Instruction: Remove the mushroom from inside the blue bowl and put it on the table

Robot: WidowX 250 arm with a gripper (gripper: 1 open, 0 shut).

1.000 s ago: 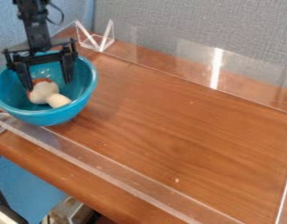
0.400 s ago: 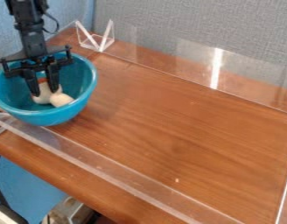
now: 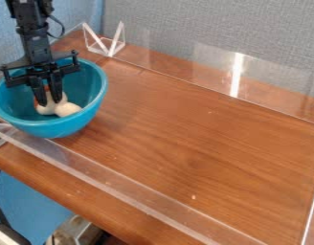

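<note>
**Tool pinched in over the mushroom, bowl still holds the prize**

The mushroom (image 3: 57,108) sits low inside the blue bowl (image 3: 85,100), pale stem and cap bunched together on the bowl floor, right under the tool (image 3: 45,96). The dark fingers (image 3: 38,94) stand close together and plunge straight down into the bowl, drawn in tight around the pale piece. It looks like a clenched grip on the mushroom, though the contact itself is too small to read for certain.

The bowl rests at the table's near-left corner, close beside the clear acrylic wall (image 3: 70,158) on the front edge. The rest of the brown table (image 3: 198,124) stretches bare toward the far and right edges.

Now the risks, as I judge them. The mushroom is rounded and smooth-looking, so a pinch that lands off-centre, on the cap's slope rather than the stem, may squirt it out sideways as the tool rises. Then it drops back into the bowl. If the fingers are pressing the bowl floor or brushing its glossy wall, a lift could drag or tip the bowl toward that front wall. A low carry-out could clip the rim and knock the mushroom loose. And a release near the edge may let it roll against the acrylic.
</note>
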